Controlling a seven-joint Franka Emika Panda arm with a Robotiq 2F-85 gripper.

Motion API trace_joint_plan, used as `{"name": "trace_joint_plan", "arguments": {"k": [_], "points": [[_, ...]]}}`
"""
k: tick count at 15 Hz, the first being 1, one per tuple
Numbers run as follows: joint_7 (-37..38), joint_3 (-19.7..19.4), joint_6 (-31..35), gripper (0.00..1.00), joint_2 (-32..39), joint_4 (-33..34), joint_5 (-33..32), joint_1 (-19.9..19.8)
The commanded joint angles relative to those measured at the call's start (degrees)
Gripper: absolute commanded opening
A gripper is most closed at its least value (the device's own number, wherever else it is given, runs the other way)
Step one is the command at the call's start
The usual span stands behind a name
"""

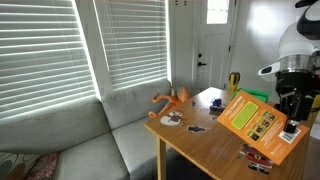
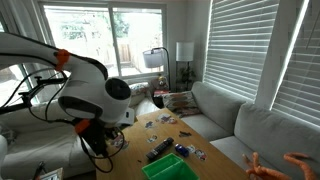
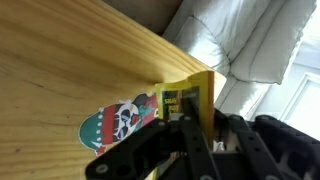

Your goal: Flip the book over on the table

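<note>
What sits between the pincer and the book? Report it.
Nothing: in the wrist view the pincer grips the book directly by its yellow edge.

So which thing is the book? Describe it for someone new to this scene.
Find the wooden table beside the grey sofa. At its end by the white robot arm, the book is the flat orange-yellow slab with a bright lime-green text panel, tilted up, far larger than the small cards around it.
</note>
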Motion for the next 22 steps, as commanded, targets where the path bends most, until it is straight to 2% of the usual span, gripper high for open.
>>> {"name": "trace_joint_plan", "arguments": {"k": [1,6,12,20,22], "points": [[-1.06,2.01,-1.1,0.03,2.9,1.15,-0.42,-2.95],[0.26,3.35,-0.73,0.03,4.69,1.11,-1.89,-4.96],[-1.77,3.17,-2.03,0.03,3.07,1.7,0.65,-5.63],[0.69,3.74,-1.97,0.03,2.95,1.42,-2.7,-8.06],[4.21,4.67,-1.23,0.03,3.45,1.19,-6.14,-9.11]]}}
